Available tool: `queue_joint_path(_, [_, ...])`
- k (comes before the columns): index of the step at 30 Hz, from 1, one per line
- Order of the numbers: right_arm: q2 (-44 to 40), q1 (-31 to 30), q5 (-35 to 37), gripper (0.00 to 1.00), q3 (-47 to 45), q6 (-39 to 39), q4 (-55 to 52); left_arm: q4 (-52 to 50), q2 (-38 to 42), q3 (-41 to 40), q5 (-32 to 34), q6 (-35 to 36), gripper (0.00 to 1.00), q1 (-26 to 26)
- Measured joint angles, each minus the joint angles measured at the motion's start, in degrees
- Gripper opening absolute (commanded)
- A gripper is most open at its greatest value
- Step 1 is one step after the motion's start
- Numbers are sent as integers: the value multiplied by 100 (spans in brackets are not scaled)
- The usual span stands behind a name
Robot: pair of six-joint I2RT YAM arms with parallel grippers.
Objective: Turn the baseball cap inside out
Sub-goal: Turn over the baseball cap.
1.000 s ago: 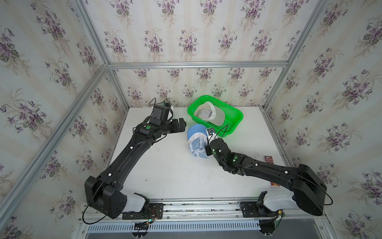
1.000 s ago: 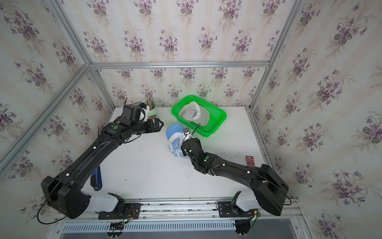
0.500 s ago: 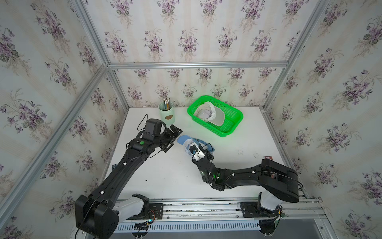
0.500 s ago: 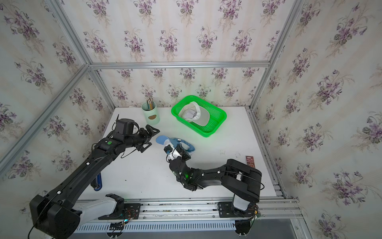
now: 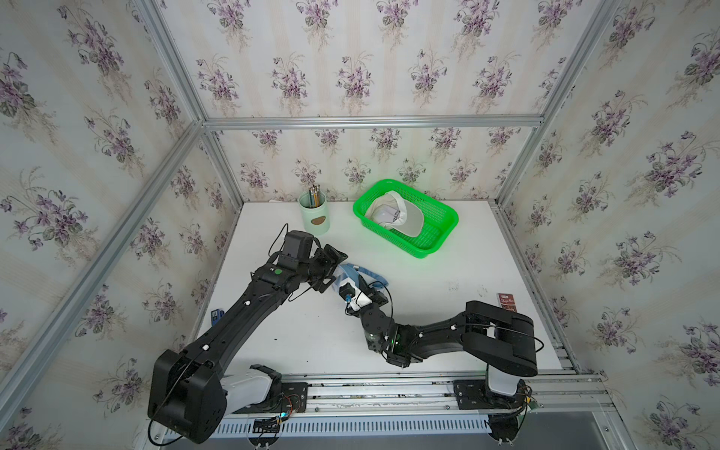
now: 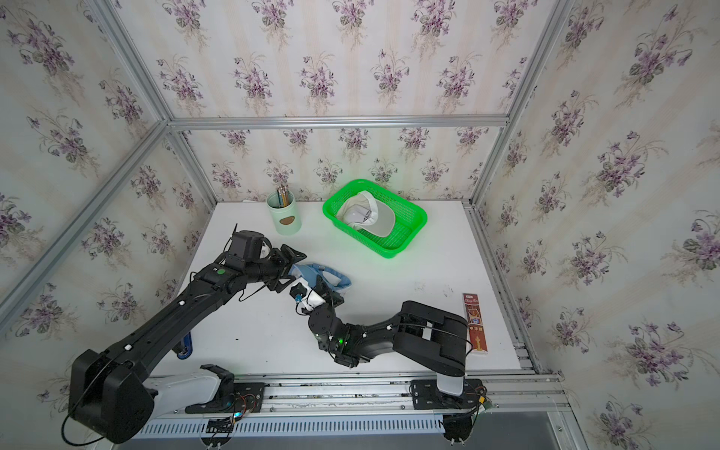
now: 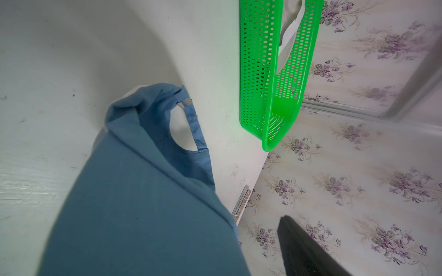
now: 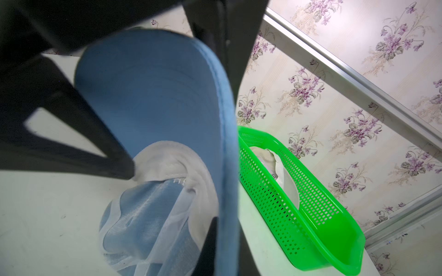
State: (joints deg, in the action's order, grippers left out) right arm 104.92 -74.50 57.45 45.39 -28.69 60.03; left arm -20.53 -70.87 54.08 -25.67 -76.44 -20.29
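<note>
blue cap [image 5: 364, 272] mid-table, brim pinched — right gripper [image 5: 368, 291]

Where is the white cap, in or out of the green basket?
In: the white cap lies inside the green basket, within its walls.

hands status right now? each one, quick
Left hand: open, jaws either side of the blue cap, no grip visible.
Right hand: closed on the blue cap's brim.
</note>
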Motion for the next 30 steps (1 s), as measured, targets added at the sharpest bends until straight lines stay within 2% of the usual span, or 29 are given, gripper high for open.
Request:
queue_joint_path(5, [105, -24, 17, 0, 74, 74, -109, 225, -133, -7, -186, -35, 47, 2])
queue_joint_path(7, [133, -35, 35, 9, 87, 166, -186, 304, -205, -7, -315, -11, 39, 15])
queue_joint_path(11, [-24, -35, 0, 29, 4, 286, -476, 619, -385, -46, -763, 55, 28, 103])
queue_joint_path(17, [-901, -31, -487, 48, -426, 835, -1252, 1554, -852, -114, -1753, 321, 8, 229])
queue_joint_path(21, [-1641, 17, -1266, 59, -595, 1478, -2260, 1847, -1252, 66, -2092, 922, 6, 306])
queue_joint_path(25, [-2739, 302, -2212, 64, -929, 2264, -3126, 1099, -1440, 608, -2081, 2107, 7, 339])
queue_joint_path(27, [-3300, 603, -2664, 65, -1082, 2675, -3456, 750, -1423, 763, -2006, 2675, 8, 339])
queue_joint_path(30, [-3923, 1532, -3445, 63, -1104, 3375, -3934, 319, -1340, 750, -1993, 3368, 8, 393])
